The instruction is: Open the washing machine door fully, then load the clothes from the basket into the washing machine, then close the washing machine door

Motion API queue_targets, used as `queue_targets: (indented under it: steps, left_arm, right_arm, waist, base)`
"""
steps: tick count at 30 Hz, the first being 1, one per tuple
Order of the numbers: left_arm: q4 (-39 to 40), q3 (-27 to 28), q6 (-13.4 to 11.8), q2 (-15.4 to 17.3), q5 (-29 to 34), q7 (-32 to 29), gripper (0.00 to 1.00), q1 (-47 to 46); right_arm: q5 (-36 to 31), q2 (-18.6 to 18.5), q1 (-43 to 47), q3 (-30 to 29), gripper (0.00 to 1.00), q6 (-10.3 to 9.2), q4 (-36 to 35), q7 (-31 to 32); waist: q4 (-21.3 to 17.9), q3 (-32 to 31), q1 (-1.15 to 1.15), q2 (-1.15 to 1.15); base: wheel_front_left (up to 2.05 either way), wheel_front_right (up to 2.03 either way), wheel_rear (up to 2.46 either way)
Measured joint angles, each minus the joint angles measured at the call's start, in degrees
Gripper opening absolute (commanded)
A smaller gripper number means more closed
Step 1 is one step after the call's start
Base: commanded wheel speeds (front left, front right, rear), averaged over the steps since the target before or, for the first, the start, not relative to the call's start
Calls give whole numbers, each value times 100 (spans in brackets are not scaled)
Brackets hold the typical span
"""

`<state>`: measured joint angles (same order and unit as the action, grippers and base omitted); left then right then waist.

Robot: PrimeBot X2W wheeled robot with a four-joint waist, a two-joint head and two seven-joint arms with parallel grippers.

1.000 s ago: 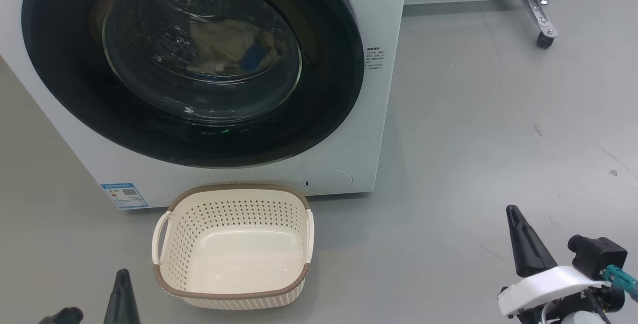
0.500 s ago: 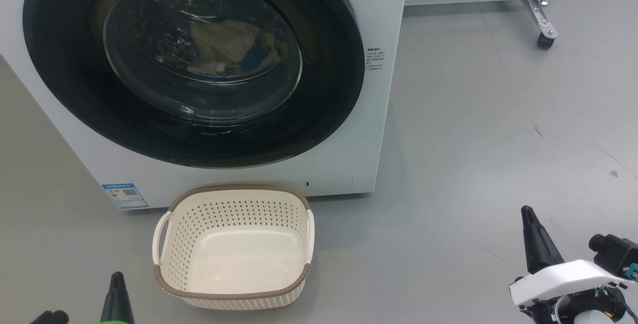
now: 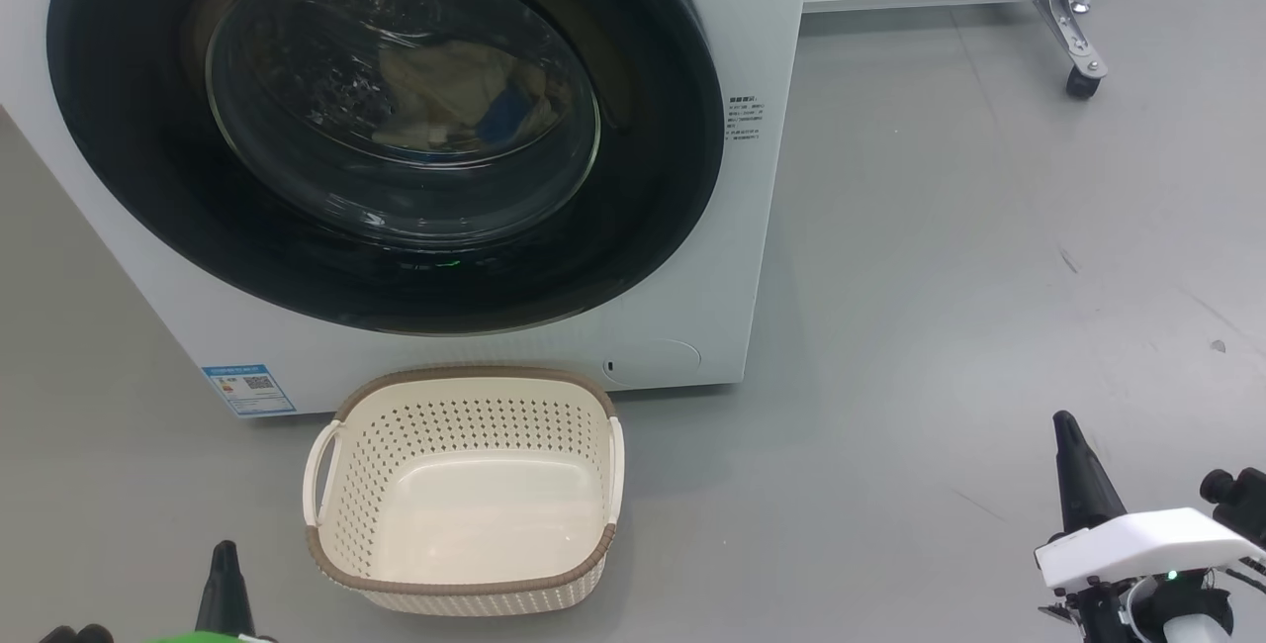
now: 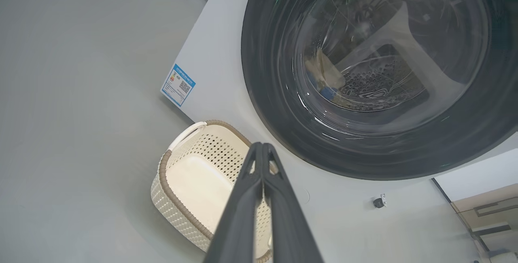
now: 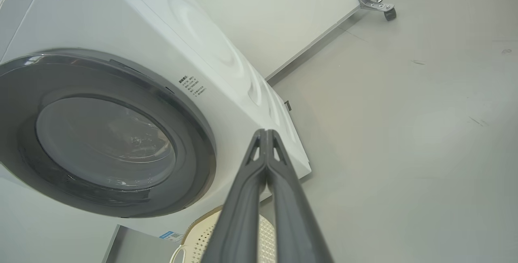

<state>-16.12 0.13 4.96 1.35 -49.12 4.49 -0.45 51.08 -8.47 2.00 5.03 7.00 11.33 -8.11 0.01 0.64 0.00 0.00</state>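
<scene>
Both arms have pulled back over the last second: my right gripper [image 3: 1066,425] has slid toward the lower right corner of the head view, and my left gripper [image 3: 226,554] has sunk lower at the bottom edge. Each has its two dark fingers pressed together, holding nothing. I see the washing machine door [image 3: 643,178] flush against the washing machine [image 3: 762,257], with the clothes [image 3: 445,94] lying in the drum behind its glass. The basket [image 3: 460,586] stands on the grey floor [image 3: 940,277] just in front of the machine, its whole cream bottom showing. My left gripper is near its left corner, not touching; my right is well apart.
</scene>
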Motion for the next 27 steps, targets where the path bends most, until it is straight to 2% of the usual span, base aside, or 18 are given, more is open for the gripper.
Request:
queue_targets:
  steps: [27]
  left_arm:
    - [3, 222, 96, 4, -1876, -494, 0, -168]
  right_arm:
    - [2009, 116, -210, -327, 0, -1, 157, 459]
  waist:
    - [1, -21, 0, 0]
  base:
    - [0, 0, 0]
